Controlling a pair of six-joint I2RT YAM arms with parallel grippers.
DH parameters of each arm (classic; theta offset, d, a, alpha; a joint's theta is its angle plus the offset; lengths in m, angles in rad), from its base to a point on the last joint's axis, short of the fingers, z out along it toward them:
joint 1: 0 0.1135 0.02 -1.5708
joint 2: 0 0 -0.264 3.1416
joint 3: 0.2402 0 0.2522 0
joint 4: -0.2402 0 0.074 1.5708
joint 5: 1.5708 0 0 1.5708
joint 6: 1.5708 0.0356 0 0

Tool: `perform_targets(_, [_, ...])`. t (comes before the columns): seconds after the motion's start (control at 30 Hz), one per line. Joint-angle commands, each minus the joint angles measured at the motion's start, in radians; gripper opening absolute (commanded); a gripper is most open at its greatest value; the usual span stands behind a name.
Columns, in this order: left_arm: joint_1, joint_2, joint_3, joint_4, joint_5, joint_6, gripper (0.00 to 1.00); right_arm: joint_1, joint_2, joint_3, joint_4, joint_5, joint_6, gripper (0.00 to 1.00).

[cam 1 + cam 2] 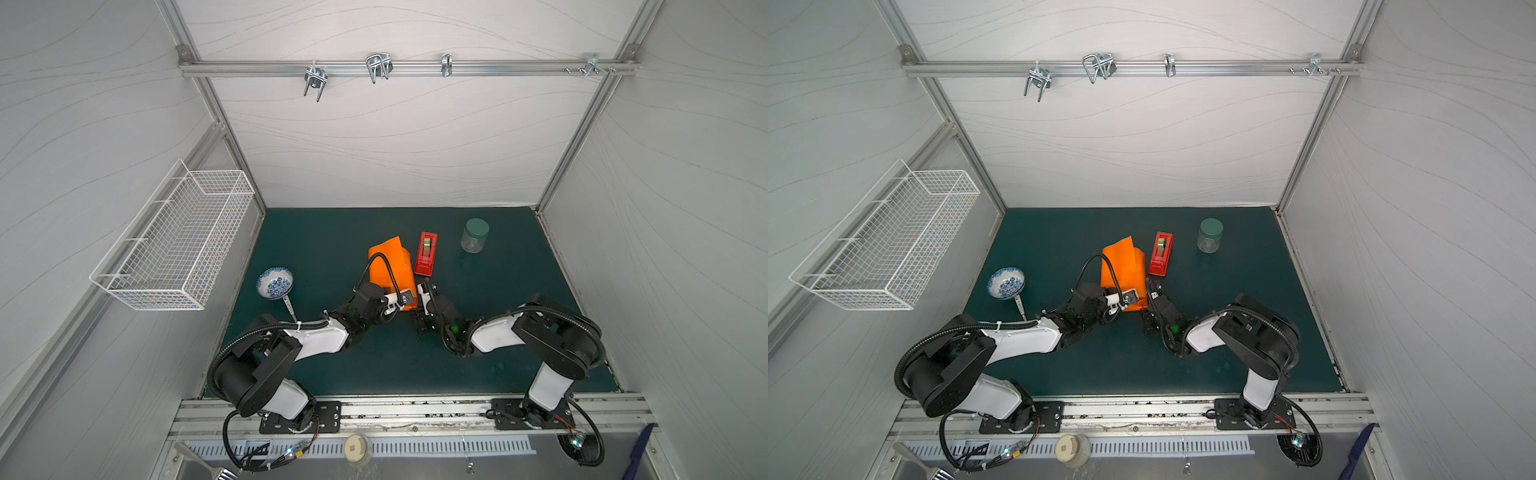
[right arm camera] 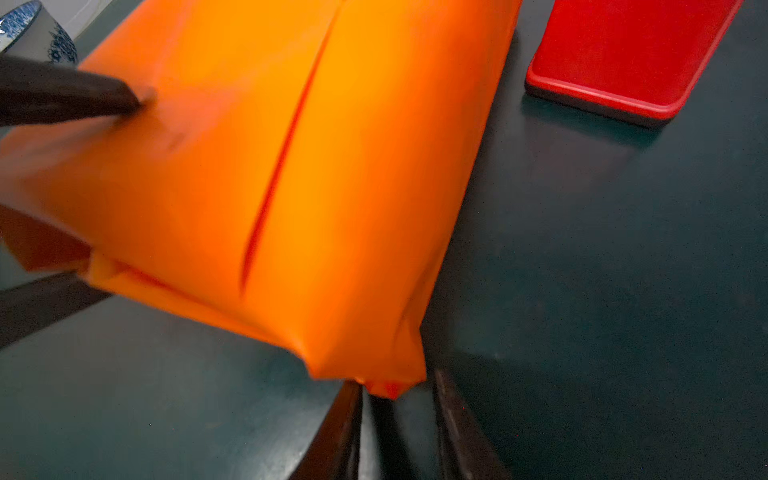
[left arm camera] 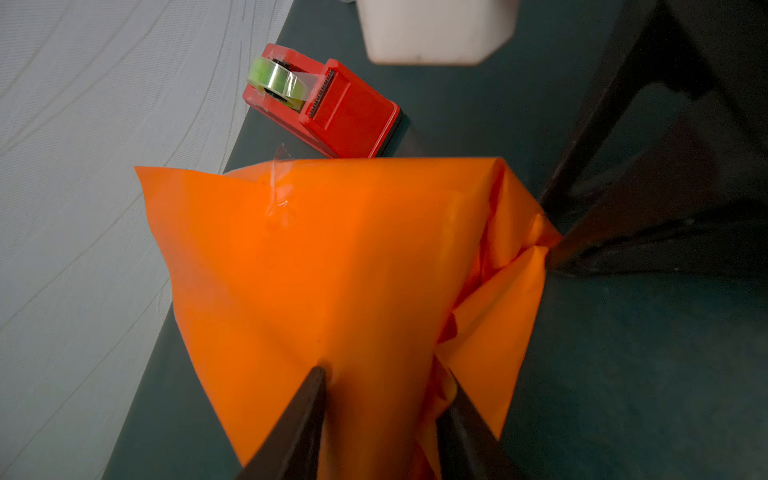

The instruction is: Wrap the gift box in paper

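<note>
Paper, a large thin orange sheet (image 1: 388, 266) (image 1: 1121, 266), is folded around a flat, boxy form in the middle of the dark green table (image 1: 332, 232). The gift box itself is hidden under the wrap. In the right wrist view an overlapping seam runs lengthwise down the upper face of the paper (image 2: 291, 166). In the left wrist view the far end of the paper (image 3: 332, 257) is an unfolded flap standing loose, with a short strip of clear tape (image 3: 279, 195) stuck near its edge. The end nearer the arms is gathered into folds. The left tool (image 3: 380, 370) is clenched on this nearer end. One dark finger (image 2: 83, 95) presses on the top face and the other lies under it, so the wrapped form is grasped across its thickness. The right tool (image 2: 397, 380) sits at the near corner beside it, its jaws partly apart with the pointed tip of the paper corner between the fingertips. I cannot tell whether they pinch that corner or only touch it. A red plastic tape dispenser (image 1: 427, 253) (image 3: 328, 104) holding a roll of clear tape lies just beside the parcel, on the right arm's side and apart from it. A clear glass jar with a green lid (image 1: 474, 236) stands farther back on that side. A blue-and-white patterned bowl (image 1: 275, 282) sits on the left arm's side, well apart from the paper. A white wire basket (image 1: 174, 237) hangs on the left wall.
</note>
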Motion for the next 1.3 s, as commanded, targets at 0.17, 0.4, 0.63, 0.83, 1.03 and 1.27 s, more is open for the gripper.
perform_targets(0.17, [0.015, 0.016, 0.0, -0.097, 0.013, -0.024, 0.46, 0.005, 0.035, -0.033, -0.014, 0.011, 0.001, 0.3])
perform_targets(0.4, [0.014, 0.017, 0.002, -0.102, 0.023, -0.026, 0.48, -0.004, 0.03, -0.032, 0.038, 0.001, -0.016, 0.29])
perform_targets(0.63, [0.015, 0.015, 0.003, -0.103, 0.024, -0.028, 0.5, -0.021, 0.03, -0.026, 0.072, -0.016, -0.028, 0.29])
perform_targets(0.83, [0.015, 0.006, 0.003, -0.097, 0.024, -0.032, 0.56, -0.032, 0.036, -0.013, 0.093, -0.043, -0.041, 0.28])
perform_targets(1.03, [0.015, -0.012, 0.0, -0.086, 0.029, -0.045, 0.71, -0.037, 0.044, -0.009, 0.101, -0.049, -0.041, 0.27])
perform_targets(1.27, [0.015, -0.088, -0.034, -0.05, 0.02, -0.071, 0.86, -0.044, 0.042, -0.011, 0.105, -0.054, -0.039, 0.25])
